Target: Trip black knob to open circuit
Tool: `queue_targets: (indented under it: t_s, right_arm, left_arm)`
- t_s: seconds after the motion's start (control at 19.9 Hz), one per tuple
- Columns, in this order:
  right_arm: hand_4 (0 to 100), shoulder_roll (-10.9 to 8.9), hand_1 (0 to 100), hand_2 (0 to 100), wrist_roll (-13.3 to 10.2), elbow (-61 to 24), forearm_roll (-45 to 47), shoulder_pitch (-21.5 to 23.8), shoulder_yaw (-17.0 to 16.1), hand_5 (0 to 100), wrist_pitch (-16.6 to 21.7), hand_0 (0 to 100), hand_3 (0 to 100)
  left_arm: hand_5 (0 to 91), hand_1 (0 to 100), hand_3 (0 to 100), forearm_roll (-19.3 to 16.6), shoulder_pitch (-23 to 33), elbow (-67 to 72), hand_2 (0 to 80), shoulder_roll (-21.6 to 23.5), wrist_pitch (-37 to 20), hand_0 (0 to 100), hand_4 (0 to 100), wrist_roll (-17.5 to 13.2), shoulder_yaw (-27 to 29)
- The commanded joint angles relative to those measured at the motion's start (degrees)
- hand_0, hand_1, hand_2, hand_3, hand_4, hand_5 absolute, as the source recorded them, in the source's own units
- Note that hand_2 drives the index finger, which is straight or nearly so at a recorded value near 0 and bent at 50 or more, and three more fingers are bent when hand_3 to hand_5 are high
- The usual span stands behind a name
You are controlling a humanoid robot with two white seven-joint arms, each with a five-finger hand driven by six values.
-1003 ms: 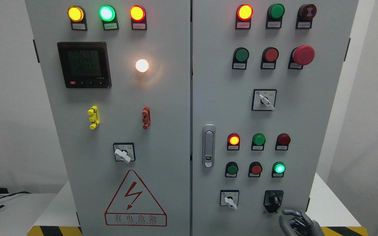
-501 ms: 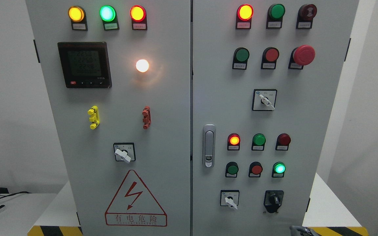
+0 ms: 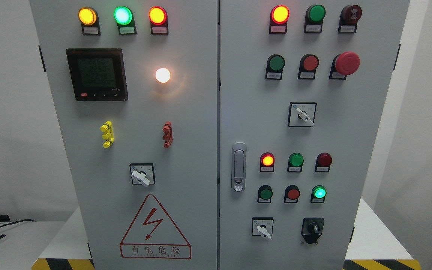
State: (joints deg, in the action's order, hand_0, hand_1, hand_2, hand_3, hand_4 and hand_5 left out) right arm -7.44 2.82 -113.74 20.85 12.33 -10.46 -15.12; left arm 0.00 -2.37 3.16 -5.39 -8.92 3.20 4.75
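since no hand shows anywhere in the head view, i can't tell how open either one is or whether it holds anything; both arms are out of frame. black knob (image 3: 312, 228) sits at the lower right corner of the cabinet's right door (image 3: 351, 131), on a black plate, its grip pointing roughly straight up, maybe tilted slightly. nothing touches it. just left of it, same row, is a white selector (image 3: 263, 229) angled down-right. above the knob a lit green lamp (image 3: 318, 192), with a red button (image 3: 293, 194) and a dark green button (image 3: 265, 194) beside it. one row higher a lit red lamp (image 3: 267, 160). door latch (image 3: 238, 167) sits at the right door's left edge. cabinet stands on a white worktop (image 3: 377, 236) with hazard stripes along its front edge.

judgement: knob placed low and at the door's outer edge, so a right arm coming from the lower right would reach it without crossing other controls. whether the circuit is tripped can't be read from the knob's angle alone; lamps lit suggest the panel is live.
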Motion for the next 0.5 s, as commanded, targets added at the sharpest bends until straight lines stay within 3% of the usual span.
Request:
queue_targets:
  t_s: [0.0,0.45]
  right_arm:
    - [22,-2.40,0,12,0.17,-5.97,2.44,3.40,-3.16,23,0.70,0,22]
    - [19,-2.31,0,9,0.08,-5.97,2.44,3.75,-3.16,20,1.06,0,19]
  left_arm:
    - [0.0,39,0,-1.76,0.00,0.00,0.0,0.02,-0.05,12,0,-0.04,0.00]
    - [0.0,39,0,-1.76,0.00,0.00,0.0,0.02,-0.05,12,0,-0.04,0.00]
